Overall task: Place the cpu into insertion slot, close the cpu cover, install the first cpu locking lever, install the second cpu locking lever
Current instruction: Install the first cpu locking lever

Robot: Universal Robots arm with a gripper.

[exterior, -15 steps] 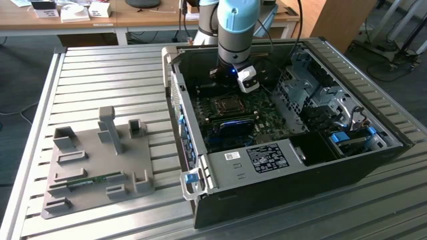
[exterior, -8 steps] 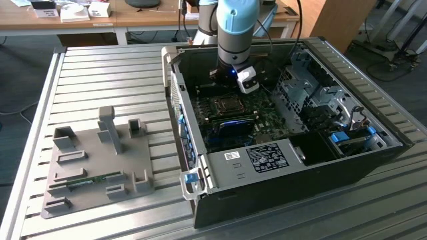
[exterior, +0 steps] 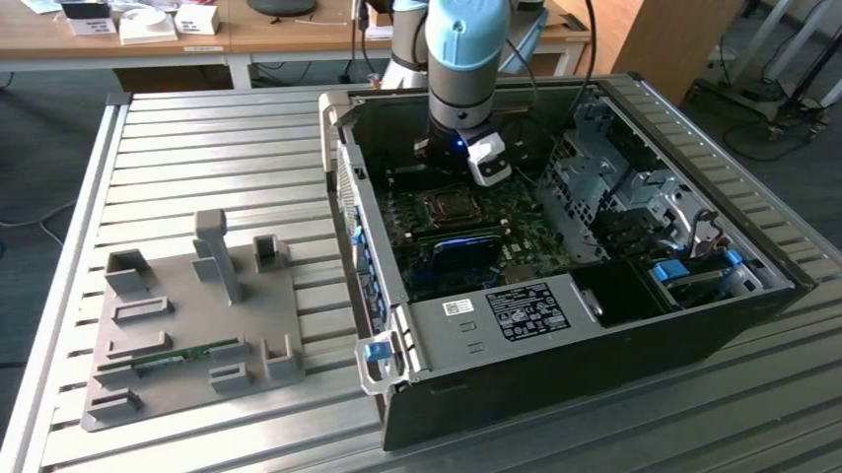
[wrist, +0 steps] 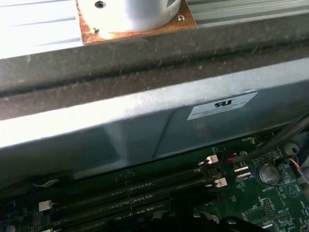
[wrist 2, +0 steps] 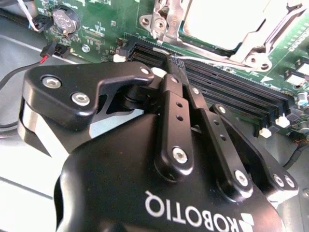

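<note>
An open computer case (exterior: 553, 286) is seen lying on its side on a slatted metal table (exterior: 197, 158) at the right of the exterior view, so that the motherboard (exterior: 487, 232) faces upward and can be reached from above. The arm is lowered into the case from the top centre of that view, with the gripper (exterior: 463, 169) held just above the board.

In the second wrist view the gripper (wrist 2: 175, 62) is seen clenched, its two black fingers (wrist 2: 176, 111) pressed together with nothing grasped between them; the tips are held just over the long black memory slots (wrist 2: 227, 92), close beside the socket. A closed, empty hand of this kind is judged suited to pushing on a small part rather than carrying one.

At the upper right of the second wrist view the cpu (wrist 2: 217, 19) is seen already seated in the insertion slot (wrist 2: 166, 36), its pale metal top showing through the window of the cpu cover (wrist 2: 244, 52), which appears folded down over it. In the exterior view the socket is found near the frame's centre. Whether the locking levers are latched cannot be told.

A grey parts fixture (exterior: 191, 325) is left on the table at the lower left of the exterior view, well apart from the case.
</note>
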